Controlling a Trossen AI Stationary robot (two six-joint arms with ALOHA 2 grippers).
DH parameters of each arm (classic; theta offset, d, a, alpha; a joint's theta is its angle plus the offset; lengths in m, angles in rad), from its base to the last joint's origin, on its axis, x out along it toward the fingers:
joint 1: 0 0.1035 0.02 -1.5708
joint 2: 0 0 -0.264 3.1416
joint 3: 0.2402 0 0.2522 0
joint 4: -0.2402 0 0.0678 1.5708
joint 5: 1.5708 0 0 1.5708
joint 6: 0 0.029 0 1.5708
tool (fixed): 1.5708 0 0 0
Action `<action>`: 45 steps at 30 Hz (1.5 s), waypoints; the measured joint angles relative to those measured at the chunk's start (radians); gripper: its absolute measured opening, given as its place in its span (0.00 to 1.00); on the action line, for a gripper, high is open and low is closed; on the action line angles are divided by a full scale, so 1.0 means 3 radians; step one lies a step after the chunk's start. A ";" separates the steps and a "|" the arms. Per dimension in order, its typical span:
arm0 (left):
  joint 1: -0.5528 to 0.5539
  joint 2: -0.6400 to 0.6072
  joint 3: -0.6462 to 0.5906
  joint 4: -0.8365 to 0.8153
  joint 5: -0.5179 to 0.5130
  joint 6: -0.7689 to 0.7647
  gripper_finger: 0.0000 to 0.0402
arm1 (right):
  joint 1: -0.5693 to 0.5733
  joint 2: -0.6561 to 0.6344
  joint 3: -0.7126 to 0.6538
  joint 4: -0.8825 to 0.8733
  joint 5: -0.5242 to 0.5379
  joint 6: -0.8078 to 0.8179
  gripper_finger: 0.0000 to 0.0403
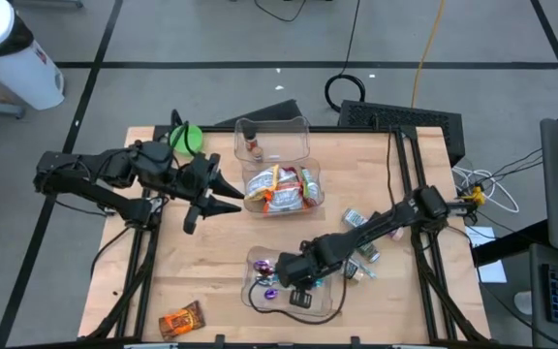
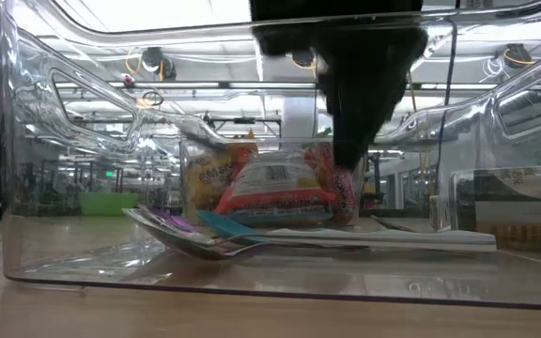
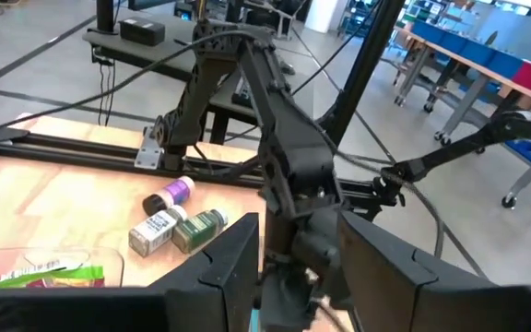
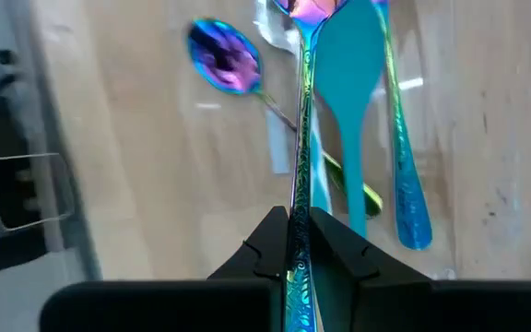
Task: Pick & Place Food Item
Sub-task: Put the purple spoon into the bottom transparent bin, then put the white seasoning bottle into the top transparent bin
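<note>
The right gripper (image 1: 277, 274) hung inside the near clear bin (image 1: 329, 308), jaws clamped on the handle of an iridescent spoon (image 4: 300, 138). In that bin, beside the held spoon, lay a second iridescent spoon (image 4: 224, 57) and a teal utensil (image 4: 350, 111).

The snack packets (image 1: 281, 189) sat in the middle clear bin (image 1: 316, 196), just beyond the near bin. One orange packet (image 1: 181, 319) lay loose on the table (image 1: 211, 262), left of the near bin, by the front edge. Small bottles (image 1: 356, 221) lay to the right of it.

The left gripper (image 1: 223, 194) waited above the table just left of the middle bin, its jaws apart and empty.
</note>
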 joint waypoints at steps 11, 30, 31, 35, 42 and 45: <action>0.0000 0.0000 0.0000 -0.0083 -0.0001 -0.0010 0.38 | -0.0031 0.0256 -0.0001 0.0099 -0.0004 0.0087 0.04; 0.0004 -0.0001 0.0000 -0.0215 -0.0003 0.0088 0.38 | -0.0162 0.0032 -0.0001 0.0134 -0.0260 -0.0017 0.25; 0.0004 -0.0001 0.0000 -0.0216 -0.0004 0.0086 0.38 | -0.0192 -0.0046 -0.0001 0.0132 -0.0267 -0.0021 0.26; 0.0004 -0.0048 0.0000 -0.0235 0.0001 0.0073 0.38 | -0.0292 -0.0414 -0.0001 0.0250 -0.0192 -0.0005 0.27; -0.0011 -0.0298 0.0001 -0.0322 0.0113 -0.0220 0.38 | -0.0270 -0.1211 -0.0003 0.0456 0.0663 -0.0324 0.27; -0.0082 -0.0487 0.0002 -0.0530 0.0177 -0.0289 0.38 | -0.0212 -0.1517 -0.0003 0.0337 0.1160 -0.0508 0.27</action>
